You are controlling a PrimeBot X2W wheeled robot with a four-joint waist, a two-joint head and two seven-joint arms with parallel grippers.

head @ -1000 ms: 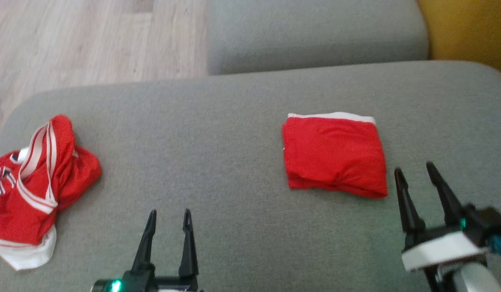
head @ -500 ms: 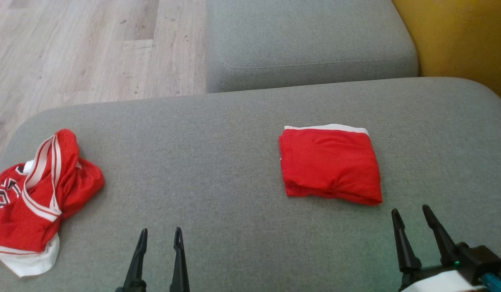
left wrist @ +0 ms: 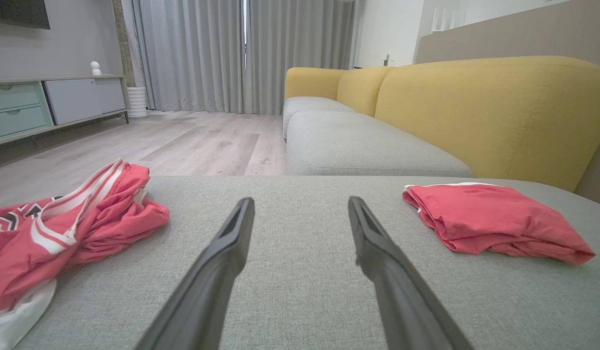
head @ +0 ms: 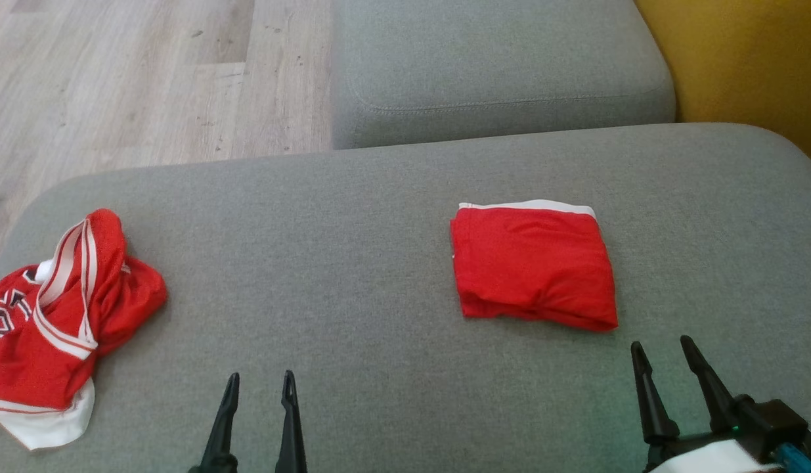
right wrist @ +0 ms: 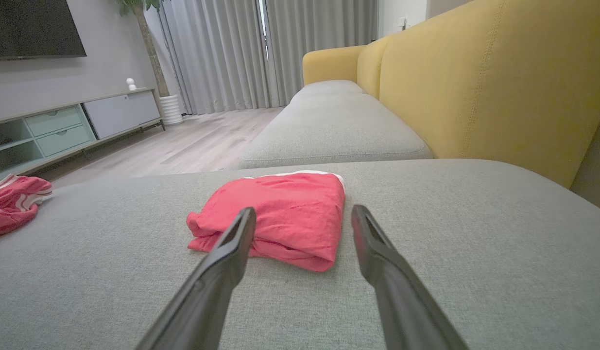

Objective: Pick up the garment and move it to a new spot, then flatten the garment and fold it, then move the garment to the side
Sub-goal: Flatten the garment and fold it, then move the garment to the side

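Both pairs were found spread wide and holding nothing. The left fingers (head: 223, 420) and right fingers (head: 649, 394) pointed across the grey cushion (head: 346, 263).

The folded garment (head: 533, 269) lay just ahead of the right fingers, clear of their tips. The crumpled jersey (head: 50, 315) lay well off to the outer side of the left fingers, near the cushion's edge.

Assessment: both pieces appeared to be thin, light, limp cloth, likely to sag and shed a fold when lifted. The folded piece would best be pinched across all layers at its thick near edge. The jersey would best be taken at a white-trimmed band.
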